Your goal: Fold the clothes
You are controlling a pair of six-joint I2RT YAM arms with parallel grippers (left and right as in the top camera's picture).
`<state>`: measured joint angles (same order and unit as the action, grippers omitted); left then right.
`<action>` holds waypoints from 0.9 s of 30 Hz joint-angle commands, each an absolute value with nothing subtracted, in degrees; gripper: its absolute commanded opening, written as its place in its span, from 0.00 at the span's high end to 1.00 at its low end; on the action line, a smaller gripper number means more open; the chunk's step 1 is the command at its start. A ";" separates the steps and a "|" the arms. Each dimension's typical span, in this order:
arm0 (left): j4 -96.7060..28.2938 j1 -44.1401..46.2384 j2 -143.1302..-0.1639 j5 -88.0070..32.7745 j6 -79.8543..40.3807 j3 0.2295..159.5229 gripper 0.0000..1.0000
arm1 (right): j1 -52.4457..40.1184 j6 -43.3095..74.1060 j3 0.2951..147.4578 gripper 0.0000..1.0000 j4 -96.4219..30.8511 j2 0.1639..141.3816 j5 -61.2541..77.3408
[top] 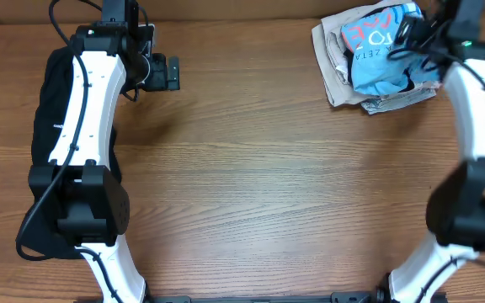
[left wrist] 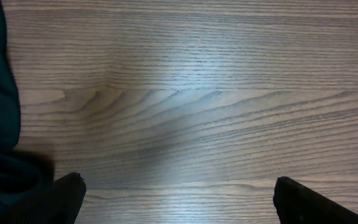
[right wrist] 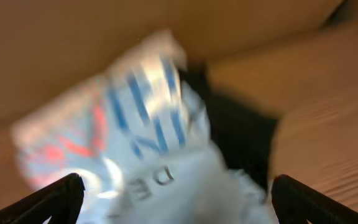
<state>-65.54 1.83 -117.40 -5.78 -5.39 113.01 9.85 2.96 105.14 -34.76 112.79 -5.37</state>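
Shirt [right wrist: 148,124] blurred in right wrist view, black garment [top: 47,88] partly under left arm [top: 87,93]

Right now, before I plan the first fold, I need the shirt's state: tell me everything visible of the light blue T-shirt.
The light blue T-shirt is soft fabric, crumpled in a heap. It bears white and red lettering. It lies at the far right corner of the table atop a cream garment whose edges stick out beneath. The open right tool hangs over it; contact cannot be told.
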 commanded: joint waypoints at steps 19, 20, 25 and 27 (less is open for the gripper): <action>-65.54 1.89 -117.01 -5.56 -4.27 112.92 0.00 | -4.86 3.22 115.15 0.00 -45.82 63.22 14.04; -65.54 1.89 -117.01 -5.56 -4.27 112.92 0.00 | -4.86 3.22 115.15 0.00 -45.82 62.41 14.04; -65.54 1.89 -117.01 -5.56 -4.27 112.92 0.00 | -4.86 3.22 115.15 0.00 -45.84 60.95 14.04; -65.54 1.89 -117.01 -5.56 -4.27 112.92 0.00 | -4.86 3.22 115.15 0.00 -46.41 61.08 14.04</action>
